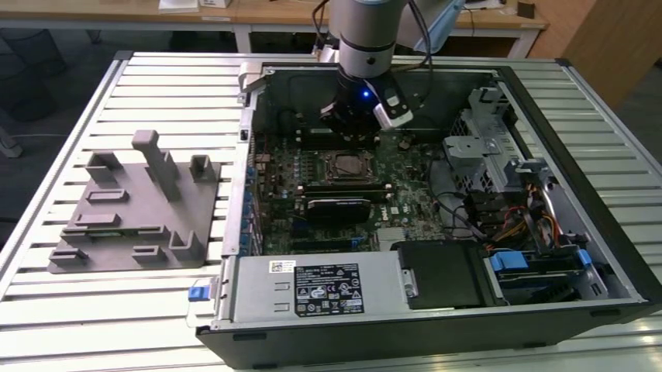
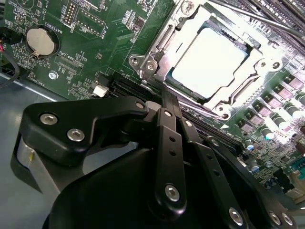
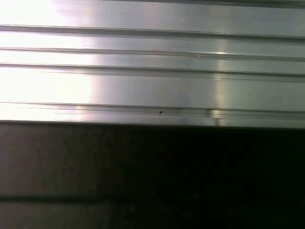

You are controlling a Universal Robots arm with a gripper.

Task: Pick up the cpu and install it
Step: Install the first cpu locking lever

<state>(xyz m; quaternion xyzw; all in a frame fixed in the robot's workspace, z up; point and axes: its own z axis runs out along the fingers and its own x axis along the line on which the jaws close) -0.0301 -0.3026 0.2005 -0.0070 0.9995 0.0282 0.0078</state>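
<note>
Ribbed metal table (image 1: pixel 155 310) carries an open computer case (image 1: pixel 579 232) where the cpu (image 2: pixel 209 59) already sits in its socket (image 2: pixel 157 52), while the gripper (image 2: pixel 167 98), fingers together and empty, hangs just beside it.

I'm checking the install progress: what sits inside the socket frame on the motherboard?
The cpu lies inside the socket frame, silvery top up, in the second wrist view. Its underside and the socket contacts are covered. The gripper is above the motherboard.
</note>
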